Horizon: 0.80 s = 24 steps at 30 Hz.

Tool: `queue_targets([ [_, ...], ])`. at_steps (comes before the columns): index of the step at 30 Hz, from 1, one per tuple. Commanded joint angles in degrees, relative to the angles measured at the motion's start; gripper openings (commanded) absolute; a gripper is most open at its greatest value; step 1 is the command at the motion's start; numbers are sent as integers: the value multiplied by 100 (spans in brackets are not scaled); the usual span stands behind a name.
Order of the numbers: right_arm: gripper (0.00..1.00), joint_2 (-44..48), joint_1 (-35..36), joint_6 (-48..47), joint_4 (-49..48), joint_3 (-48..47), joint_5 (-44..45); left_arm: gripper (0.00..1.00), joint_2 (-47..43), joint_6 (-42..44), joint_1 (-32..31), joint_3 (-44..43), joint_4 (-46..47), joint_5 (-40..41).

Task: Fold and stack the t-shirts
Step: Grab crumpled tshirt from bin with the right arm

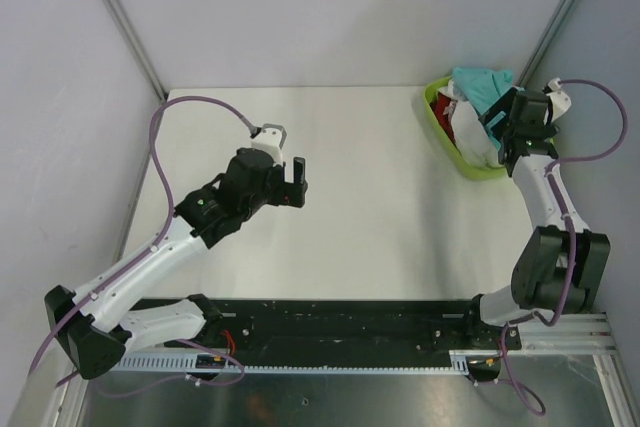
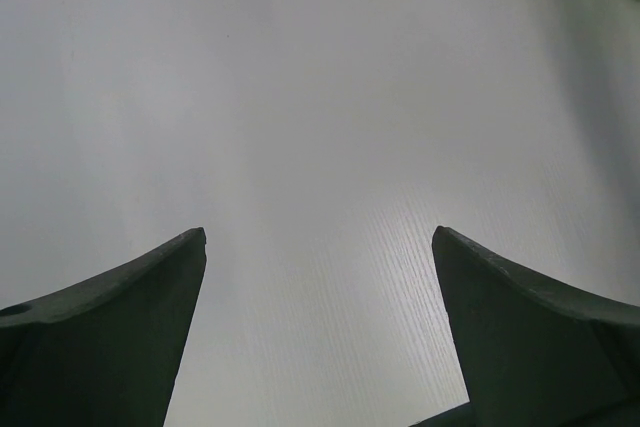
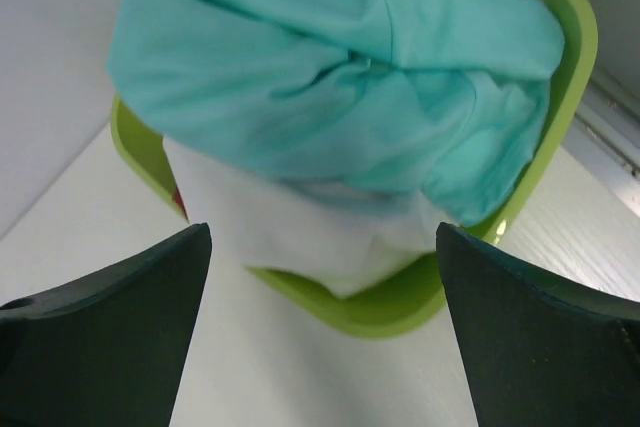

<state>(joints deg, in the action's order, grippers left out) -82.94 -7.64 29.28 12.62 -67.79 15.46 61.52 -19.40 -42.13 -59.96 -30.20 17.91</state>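
Spread wide, the right gripper point(image 3: 322, 235) shows in its wrist view as two dark fingers point(image 3: 110, 327) at the bottom corners of the frame. Nothing sits btwn them and they touch nothing. Just ahead, filling the upper and centre frame, is a lime-green basin point(image 3: 400, 302) heaped w/ crumpled shirts. The teal t-shirt point(image 3: 330, 77) is bunched on top, w/ a white t-shirt point(image 3: 290, 217) under it spilling over the near rim. A sliver of red t-shirt point(image 3: 179, 203) shows at the left edge.

In the top view the basin sits at upper right of the worktop point(image 1: 370, 167), w/ the right gripper beside it. The left gripper point(image 1: 291, 183) hovers left of centre, also fully open and empty, over bare worktop.

Likely step: taking the first shirt out of the basin; no shirt is folded yet. To do it well:
- Aim for a raised fold of the teal cloth near the top of the heap.
- Close on teal only, not the white layer below.
- Keep the fingers clear of the basin rim.
- Lift straight up so the other shirts don't drag out.
- Carry it toward the open centre, where both grippers can reach to spread it flat.
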Motion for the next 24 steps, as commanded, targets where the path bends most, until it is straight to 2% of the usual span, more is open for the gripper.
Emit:
queue_targets([
  [1, 99, -439, -140, -80, -1039, -505, -61, 100, -20, 163, 54, -165, 94, -152],
  [8, 99, -1596, -141, -243, -1199, -1500, -262, 99, 69, 257, 96, -165, 98, -188],
  [17, 99, -3311, -111, -342, -207, -3512, -240, 99, 209, 314, 166, -143, 96, -267],
  [21, 92, -3837, -65, -370, 345, -4264, -163, 99, 260, 314, 177, -103, 101, -280],
  [24, 80, -3983, -47, -371, 609, -4423, -76, 99, 286, 315, 197, -96, 98, -279],
])
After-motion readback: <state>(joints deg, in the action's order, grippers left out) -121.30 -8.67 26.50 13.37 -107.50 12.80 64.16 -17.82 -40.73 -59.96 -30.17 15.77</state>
